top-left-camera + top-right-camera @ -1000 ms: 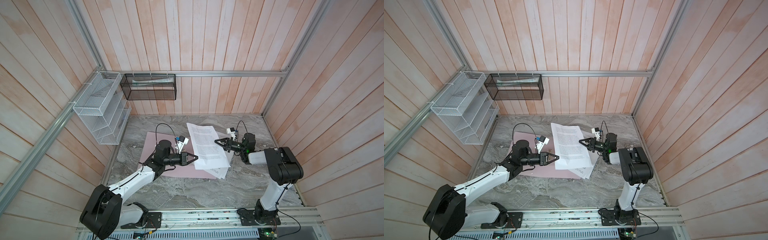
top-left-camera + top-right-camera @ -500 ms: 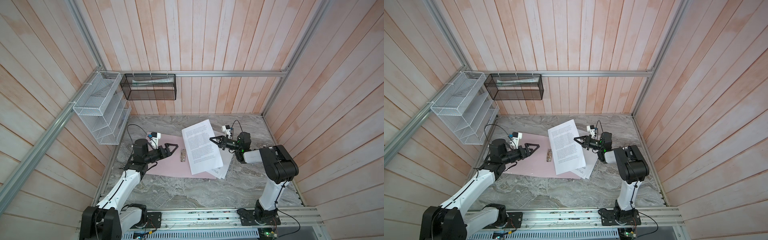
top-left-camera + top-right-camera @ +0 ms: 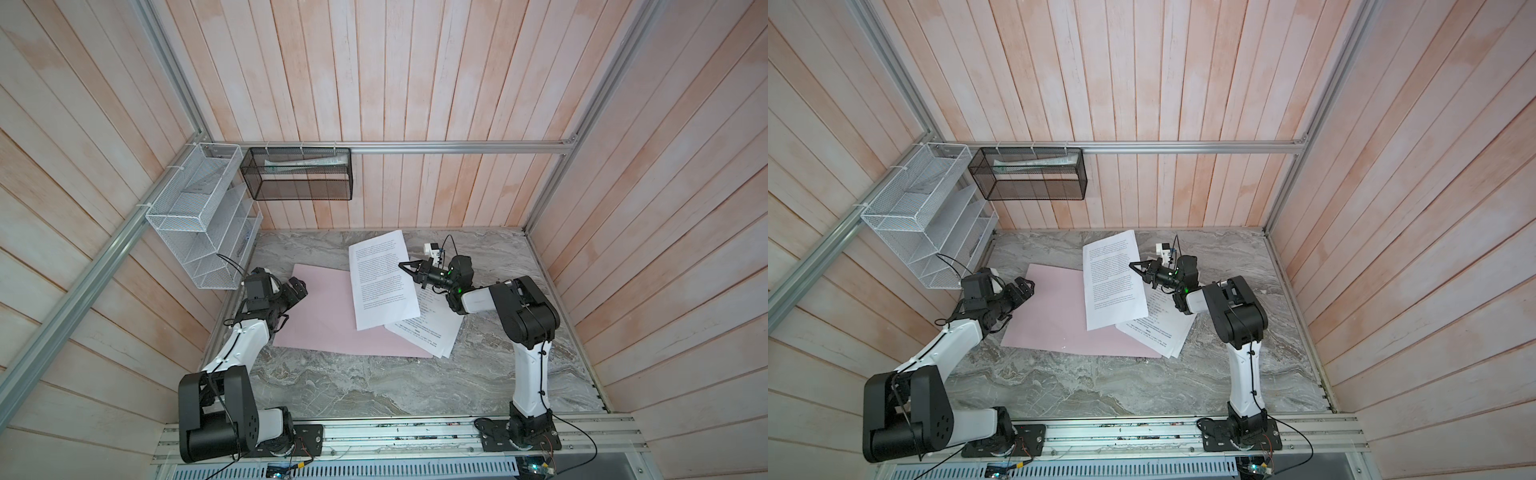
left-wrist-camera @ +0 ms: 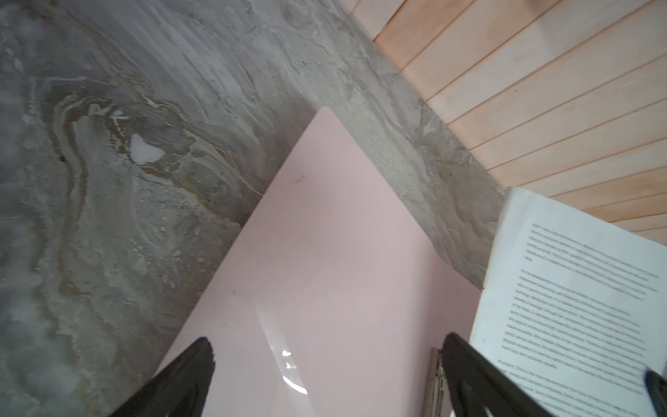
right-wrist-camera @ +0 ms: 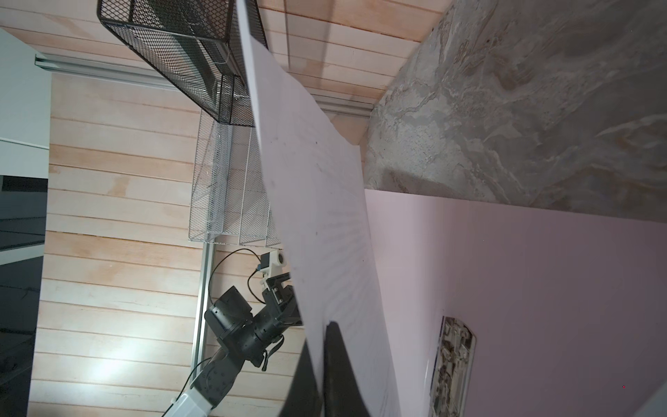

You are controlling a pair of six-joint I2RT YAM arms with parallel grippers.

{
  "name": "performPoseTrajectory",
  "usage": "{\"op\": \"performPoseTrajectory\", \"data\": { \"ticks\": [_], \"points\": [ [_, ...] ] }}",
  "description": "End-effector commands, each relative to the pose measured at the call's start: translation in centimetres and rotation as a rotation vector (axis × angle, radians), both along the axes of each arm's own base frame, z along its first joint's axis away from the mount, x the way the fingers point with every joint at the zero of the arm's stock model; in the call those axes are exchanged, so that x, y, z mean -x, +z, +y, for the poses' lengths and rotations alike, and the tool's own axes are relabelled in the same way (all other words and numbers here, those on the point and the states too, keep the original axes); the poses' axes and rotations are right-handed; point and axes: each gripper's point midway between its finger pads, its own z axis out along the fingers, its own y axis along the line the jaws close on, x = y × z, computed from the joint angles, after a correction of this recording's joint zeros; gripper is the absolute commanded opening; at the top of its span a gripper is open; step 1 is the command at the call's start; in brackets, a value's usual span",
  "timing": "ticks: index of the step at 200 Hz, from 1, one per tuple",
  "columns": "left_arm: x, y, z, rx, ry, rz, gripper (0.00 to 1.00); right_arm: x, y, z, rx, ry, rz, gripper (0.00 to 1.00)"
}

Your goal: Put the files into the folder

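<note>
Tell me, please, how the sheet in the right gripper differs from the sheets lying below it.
The lifted sheet is pinched at one edge by the shut right gripper and hangs tilted in the air; the lower sheets lie flat, untouched. The lifted sheet hovers over the pink folder; the lower sheets rest partly on the folder's corner, partly on the marble table. Both are white paper with dense black print.

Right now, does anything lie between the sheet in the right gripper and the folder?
Yes, a metal clip on the folder and part of the lower sheets. The right gripper pinches the sheet, tilted above the open pink folder; the open left gripper sits at its far edge.
</note>
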Motion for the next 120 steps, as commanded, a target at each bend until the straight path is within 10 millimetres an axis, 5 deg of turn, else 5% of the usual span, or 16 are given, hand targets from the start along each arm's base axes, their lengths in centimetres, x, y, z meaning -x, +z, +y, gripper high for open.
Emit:
{"op": "performPoseTrajectory", "data": {
  "ticks": [1,62,120],
  "points": [
    [-1.0,-0.3,1.8,-0.055,0.022,-0.020,1.00,-0.8,0.9,0.9,-0.014,-0.017,-0.032,0.00],
    [-2.8,-3.0,1.7,0.118,-0.084,-0.011,0.97,-1.2,-0.5,2.0,0.002,-0.026,-0.028,0.00],
    [-2.7,-3.2,-1.2,0.280,-0.208,-0.064,0.84,-0.9,-1.8,1.4,0.080,-0.078,-0.044,0.00]
  ]
}}
